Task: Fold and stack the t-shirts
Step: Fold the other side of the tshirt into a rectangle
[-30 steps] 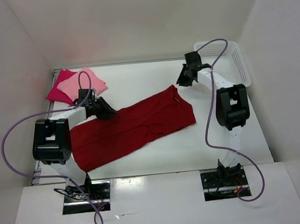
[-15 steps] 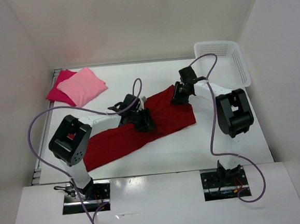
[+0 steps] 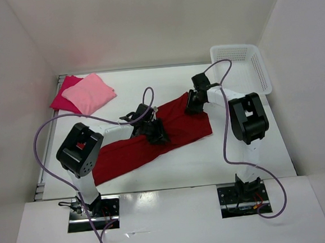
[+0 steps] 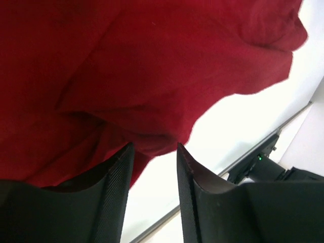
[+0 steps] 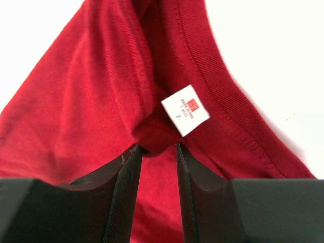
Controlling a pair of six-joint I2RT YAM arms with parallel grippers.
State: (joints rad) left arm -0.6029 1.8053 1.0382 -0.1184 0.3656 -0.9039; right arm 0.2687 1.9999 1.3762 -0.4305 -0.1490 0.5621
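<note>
Cloth t-shirts (image 3: 90, 93): 3 | left jaws spread over dark red shirt (image 3: 120, 158) | right jaws astride its collar (image 5: 223, 76), grip unclear

Through the left wrist camera I see the dark red t-shirt (image 4: 152, 61) filling most of the view, my left end effector (image 4: 154, 149) parted at its rumpled hem with a fold between the tips, and white tabletop (image 4: 253, 116) right of the shirt.

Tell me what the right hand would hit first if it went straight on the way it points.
The dark red t-shirt: a bunched fold beside the white neck label lies right at the fingertips of the right hand. Whether it already touches the cloth is hard to tell.
</note>
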